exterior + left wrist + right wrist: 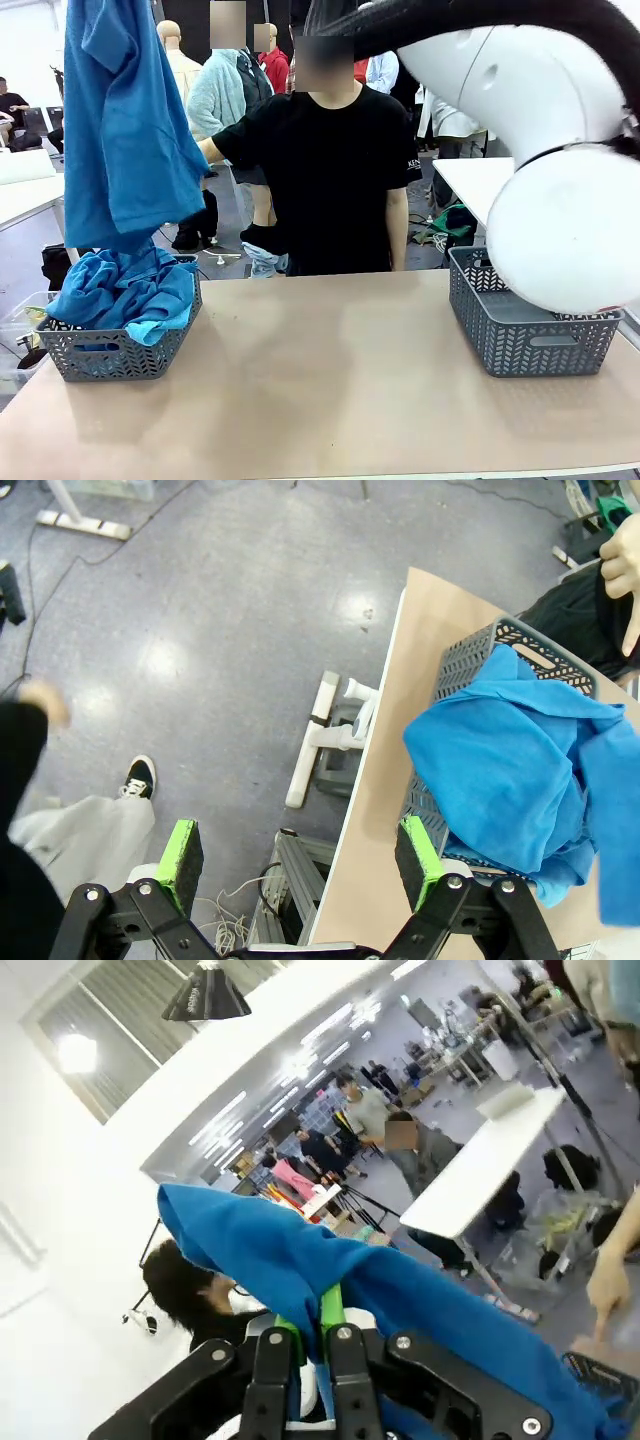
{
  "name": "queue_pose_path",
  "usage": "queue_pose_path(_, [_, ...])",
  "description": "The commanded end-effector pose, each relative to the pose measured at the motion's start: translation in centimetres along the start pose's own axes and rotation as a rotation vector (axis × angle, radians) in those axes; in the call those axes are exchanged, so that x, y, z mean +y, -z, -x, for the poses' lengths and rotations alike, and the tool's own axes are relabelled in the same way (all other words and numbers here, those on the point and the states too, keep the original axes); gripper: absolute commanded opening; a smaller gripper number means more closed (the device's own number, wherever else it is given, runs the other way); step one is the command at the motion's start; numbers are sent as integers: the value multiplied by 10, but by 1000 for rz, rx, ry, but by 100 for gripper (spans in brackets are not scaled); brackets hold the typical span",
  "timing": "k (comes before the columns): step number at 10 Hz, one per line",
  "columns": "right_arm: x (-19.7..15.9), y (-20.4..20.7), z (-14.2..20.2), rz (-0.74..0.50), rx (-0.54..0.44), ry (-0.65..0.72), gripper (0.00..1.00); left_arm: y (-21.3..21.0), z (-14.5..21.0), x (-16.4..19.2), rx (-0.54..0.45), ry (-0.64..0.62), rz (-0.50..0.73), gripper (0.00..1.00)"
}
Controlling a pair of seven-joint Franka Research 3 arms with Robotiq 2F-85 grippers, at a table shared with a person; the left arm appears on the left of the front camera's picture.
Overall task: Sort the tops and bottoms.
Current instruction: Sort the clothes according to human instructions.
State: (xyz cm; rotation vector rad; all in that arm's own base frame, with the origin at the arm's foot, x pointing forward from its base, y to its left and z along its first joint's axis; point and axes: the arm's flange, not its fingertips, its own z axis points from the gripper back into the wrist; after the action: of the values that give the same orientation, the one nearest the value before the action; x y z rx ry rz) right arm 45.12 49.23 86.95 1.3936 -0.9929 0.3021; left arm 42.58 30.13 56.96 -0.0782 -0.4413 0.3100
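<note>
A bright blue top (125, 130) hangs full length at the upper left, its hem just over the left grey basket (115, 358). More blue garments (125, 290) are heaped in that basket; I cannot tell any bottoms among them. My right gripper (310, 1332) is shut on a fold of the top (290, 1250). My left gripper (300, 858) is open with nothing between its green pads (180, 850). It hovers off the table's left edge beside the filled basket (520, 640). The person's hand (625, 560) is raised behind the basket, near the hanging top.
A second grey basket (530, 335) stands at the right of the tan table (320, 390), with nothing visible inside. My right arm's white body (560, 180) fills the upper right. A person in a black shirt (330, 170) stands at the far edge.
</note>
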Motion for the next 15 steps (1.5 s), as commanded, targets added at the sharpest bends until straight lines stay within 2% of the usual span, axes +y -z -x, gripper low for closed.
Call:
queue_pose_path(1, [25,-12,-10,-27,-26,-41,0,-1,2,1,-2,-3,9,100])
queue_pose_path(10, [25,-13,-9,-20,-16,-27,0,-1,2,1,-2,-3,9,100])
queue_pose_path(11, [10,24,-12,-209,119,-29,0,-1,2,1,-2,-3,9,100])
queue_pose_path(12, [-10,65,-19,-319,188,-9,0,-1,2,1,-2,-3,9,100])
queue_pose_path(14, [-51,140,-20,-254,157,53,0,-1,2,1,-2,-3,9,100])
queue_pose_path(15, [-70,170,-13,-242,193,104,0,-1,2,1,-2,-3,9,100])
